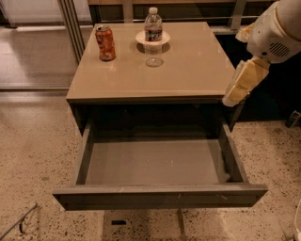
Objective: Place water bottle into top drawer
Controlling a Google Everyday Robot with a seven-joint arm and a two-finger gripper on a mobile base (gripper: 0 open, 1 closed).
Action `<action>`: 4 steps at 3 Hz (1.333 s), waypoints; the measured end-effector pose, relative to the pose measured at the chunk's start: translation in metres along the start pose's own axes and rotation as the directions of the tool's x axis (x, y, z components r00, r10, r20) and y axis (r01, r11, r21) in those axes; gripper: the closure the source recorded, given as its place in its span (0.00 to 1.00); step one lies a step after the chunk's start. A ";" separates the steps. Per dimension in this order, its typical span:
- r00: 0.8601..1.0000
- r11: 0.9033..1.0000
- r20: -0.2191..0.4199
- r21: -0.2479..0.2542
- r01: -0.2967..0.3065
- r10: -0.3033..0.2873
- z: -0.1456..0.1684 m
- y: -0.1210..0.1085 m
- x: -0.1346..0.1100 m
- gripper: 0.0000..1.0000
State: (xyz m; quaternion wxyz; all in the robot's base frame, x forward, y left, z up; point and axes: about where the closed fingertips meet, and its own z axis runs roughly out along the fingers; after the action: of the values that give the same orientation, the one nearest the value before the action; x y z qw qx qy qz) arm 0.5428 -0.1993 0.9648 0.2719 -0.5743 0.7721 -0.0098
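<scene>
The water bottle [153, 33] stands upright at the rear of the counter [193, 70], near the orange soda can [106, 42]. The claw [237, 89] hangs at the counter's right edge, well apart from the bottle; it is open. The top drawer [160, 195] stands open below.

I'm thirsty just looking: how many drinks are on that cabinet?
2: the water bottle at the back middle, the orange soda can to its left. The end effector hangs beside the cabinet's right edge.

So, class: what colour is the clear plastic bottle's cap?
White: the water bottle's cap, camera view; gripper hangs beside the tan tabletop's right edge.
</scene>
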 end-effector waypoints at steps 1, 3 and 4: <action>0.986 0.994 0.136 0.040 -0.100 0.094 0.039 -0.040 -0.021 0.00; 0.982 0.990 0.165 0.088 -0.108 0.093 0.041 -0.054 -0.027 0.00; 0.970 0.976 0.193 0.132 -0.173 0.146 0.048 -0.075 -0.025 0.00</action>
State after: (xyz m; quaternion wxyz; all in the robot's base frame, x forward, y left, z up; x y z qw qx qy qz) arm 0.6345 -0.1880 0.9589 0.3829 -0.4872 0.7848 0.0074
